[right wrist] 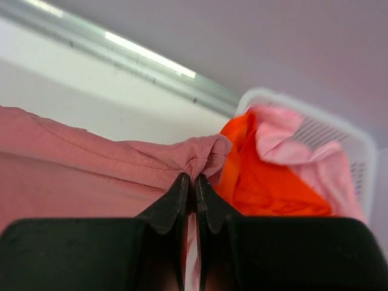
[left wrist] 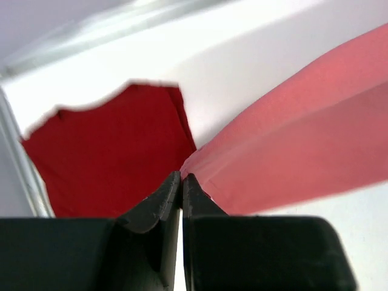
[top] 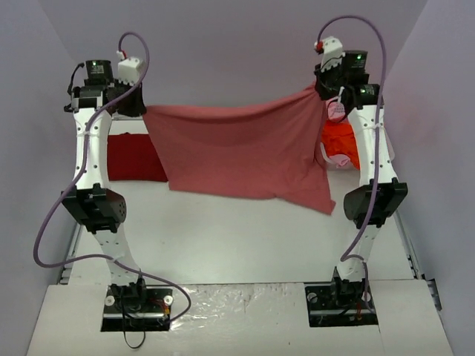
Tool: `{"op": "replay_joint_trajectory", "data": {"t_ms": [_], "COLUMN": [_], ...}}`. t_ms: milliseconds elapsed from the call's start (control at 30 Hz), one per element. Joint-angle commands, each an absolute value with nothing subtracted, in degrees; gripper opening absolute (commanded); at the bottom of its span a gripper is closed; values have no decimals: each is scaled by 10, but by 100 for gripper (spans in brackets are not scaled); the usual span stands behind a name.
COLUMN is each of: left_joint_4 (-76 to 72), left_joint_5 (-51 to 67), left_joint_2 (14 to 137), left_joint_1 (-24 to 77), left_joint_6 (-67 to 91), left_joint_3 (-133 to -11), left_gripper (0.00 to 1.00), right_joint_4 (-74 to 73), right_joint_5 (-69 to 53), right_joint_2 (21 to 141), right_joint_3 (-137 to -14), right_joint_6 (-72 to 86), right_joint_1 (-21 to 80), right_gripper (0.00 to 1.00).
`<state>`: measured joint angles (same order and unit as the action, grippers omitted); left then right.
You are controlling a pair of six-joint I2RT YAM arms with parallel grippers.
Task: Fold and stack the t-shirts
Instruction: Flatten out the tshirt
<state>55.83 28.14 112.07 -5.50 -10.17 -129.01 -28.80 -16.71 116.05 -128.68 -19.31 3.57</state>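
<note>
The rose-red t-shirt (top: 237,148) hangs stretched in the air between my two grippers at the back of the table. My left gripper (top: 141,104) is shut on its left top corner; in the left wrist view the gripper (left wrist: 181,179) pinches the shirt's (left wrist: 291,145) edge. My right gripper (top: 320,90) is shut on its right top corner; in the right wrist view the gripper (right wrist: 194,180) holds a bunch of the shirt's (right wrist: 91,163) cloth. A folded dark crimson t-shirt (top: 133,157) lies flat at the back left and shows in the left wrist view (left wrist: 109,157).
A white lattice basket (right wrist: 339,136) at the back right holds an orange t-shirt (right wrist: 260,176) and a light pink t-shirt (right wrist: 291,145). The orange one also shows in the top view (top: 341,141). The back wall is close behind the grippers.
</note>
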Motion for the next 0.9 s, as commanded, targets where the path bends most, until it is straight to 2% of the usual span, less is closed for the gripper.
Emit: {"op": "replay_joint_trajectory", "data": {"t_ms": [0,67,133,233,267,367,400,467,567,633,667,700,767,867], "left_joint_4": [605,621,607,566,543,533,536,581,675,722,736,744,760,702], "left_joint_5": [259,256,260,264,264,291,302,352,401,413,414,410,400,386], "left_joint_2": [1082,1057,1018,910,850,736,707,619,502,444,397,383,403,451], "left_joint_1": [-47,-48,-49,-49,-48,-47,-47,-44,-43,-42,-41,-42,-42,-42], "left_joint_6": [-81,-86,-102,-129,-136,-184,-220,-277,-396,-459,-487,-496,-494,-447], "left_joint_3": [-1432,-1449,-1407,-1231,-1133,-995,-913,-836,-728,-681,-673,-671,-688,-696], "left_gripper": [2,2,2,3,2,2,3,12,19,25,26,37,40,47], "right_joint_4": [-255,-254,-253,-250,-249,-250,-253,-266,-337,-394,-427,-431,-424,-377], "right_joint_5": [-160,-171,-179,-189,-189,-197,-194,-199,-217,-229,-232,-226,-205,-186], "right_joint_2": [1089,1042,1002,909,854,735,703,600,481,430,409,407,415,458], "right_joint_3": [-1378,-1359,-1289,-1143,-1103,-942,-904,-802,-721,-698,-691,-686,-678,-671], "right_joint_6": [-179,-175,-177,-190,-194,-200,-198,-198,-218,-245,-257,-261,-276,-284], "right_joint_1": [24,23,22,21,21,20,20,20,21,21,9,5,4,4], "right_gripper": [0,0,0,0,0,0,0,0,20,40,58,62,71,70]}}
